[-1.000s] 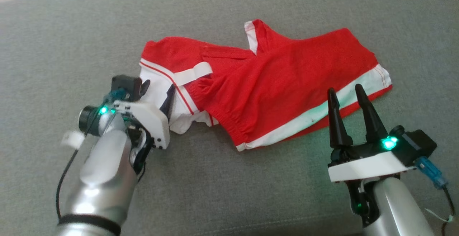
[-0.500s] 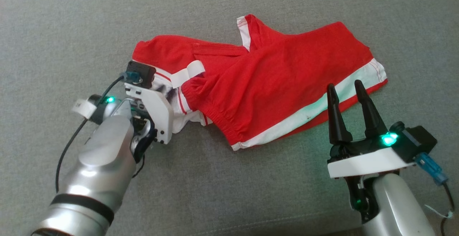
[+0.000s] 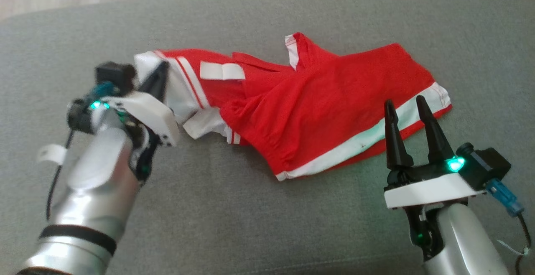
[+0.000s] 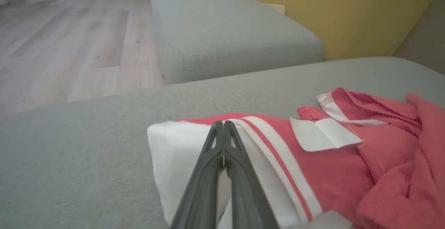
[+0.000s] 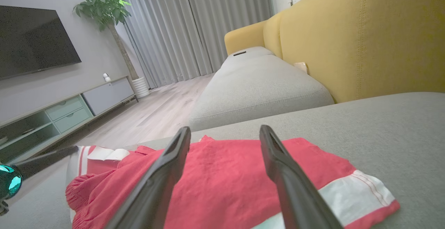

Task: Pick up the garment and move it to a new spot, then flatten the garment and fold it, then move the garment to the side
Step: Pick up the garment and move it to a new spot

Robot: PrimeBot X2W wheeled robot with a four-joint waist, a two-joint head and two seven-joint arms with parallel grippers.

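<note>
Head view: the garment corner has been drawn leftward on the sofa by the left gripper, pinched on it for lifting. Left wrist view: white fabric is clamped. Right wrist view: the right gripper is held spread, ready, near the hem.

Silver forearms; white wrist plates; green lights; black tapered fingers; blue plug.

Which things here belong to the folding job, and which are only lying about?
Job: garment, left gripper shut on its white edge, open right gripper, grey cushion under it.
Lying about: television, plant, curtains, cabinet.
</note>
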